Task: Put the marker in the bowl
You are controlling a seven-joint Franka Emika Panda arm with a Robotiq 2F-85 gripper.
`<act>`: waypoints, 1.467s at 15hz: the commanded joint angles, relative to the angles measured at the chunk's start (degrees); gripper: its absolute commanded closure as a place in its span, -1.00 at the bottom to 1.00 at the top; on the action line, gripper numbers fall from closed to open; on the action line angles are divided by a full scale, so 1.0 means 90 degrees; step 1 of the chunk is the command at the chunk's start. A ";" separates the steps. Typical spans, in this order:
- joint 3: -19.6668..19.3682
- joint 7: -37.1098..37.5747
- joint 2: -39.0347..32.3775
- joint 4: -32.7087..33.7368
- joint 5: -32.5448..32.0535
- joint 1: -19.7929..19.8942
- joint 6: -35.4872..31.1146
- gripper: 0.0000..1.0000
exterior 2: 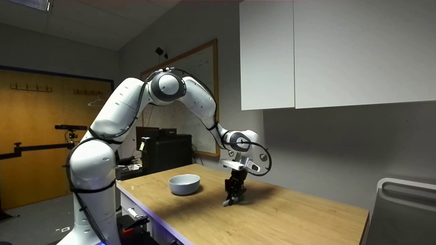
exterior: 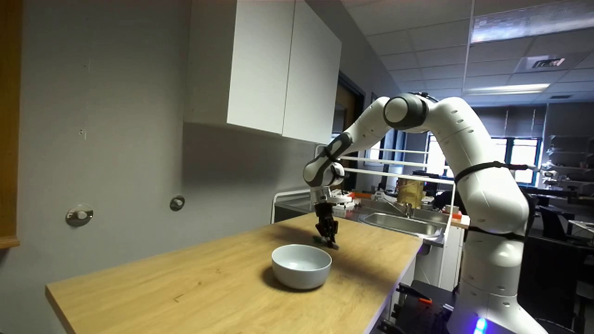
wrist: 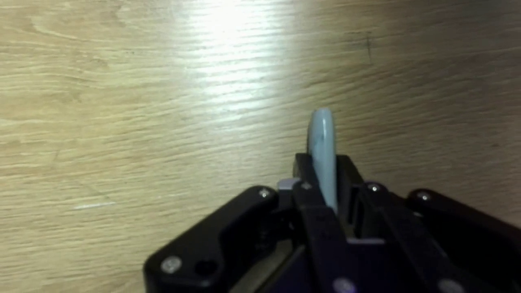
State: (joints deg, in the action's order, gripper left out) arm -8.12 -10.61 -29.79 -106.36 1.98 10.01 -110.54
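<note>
black two-fingered tool [wrist: 324, 163] is nearly closed, pinching the slim pale-grey marker [wrist: 322, 132] about mid-length, presumably for balance. marker lies at or just above the light wooden tabletop [exterior 2: 299, 217] (contact unclear), apart from the round, smooth grey-white bowl [exterior: 301, 279].

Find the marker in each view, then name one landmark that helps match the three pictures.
In an exterior view: the marker, slightly right of centre, low, above and right of the bowl.
In an exterior view: the marker, near the centre line, low, below and right of the bowl.
In the wrist view: the marker, right of centre, about mid-height.
Shared landmark: the gripper.
</note>
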 commanded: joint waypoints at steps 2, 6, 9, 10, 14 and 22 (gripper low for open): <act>0.0015 0.1271 0.0600 -0.0175 0.0057 -0.0213 -0.0146 0.73; 0.0021 0.2733 0.1498 -0.0621 -0.0046 -0.0690 -0.0621 0.73; 0.0109 0.4048 0.2149 -0.0939 -0.0067 -0.1115 -0.0993 0.73; 0.0159 0.4508 0.2335 -0.1057 -0.0084 -0.1259 -0.1180 0.73; 0.0480 0.6185 0.2679 -0.1465 -0.0260 -0.1687 -0.1735 0.73; 0.1164 0.8606 0.3004 -0.2447 -0.1367 -0.2231 -0.1593 0.73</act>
State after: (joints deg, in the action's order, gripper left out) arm 0.36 60.93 -5.97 -124.49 -7.26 -9.09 -126.24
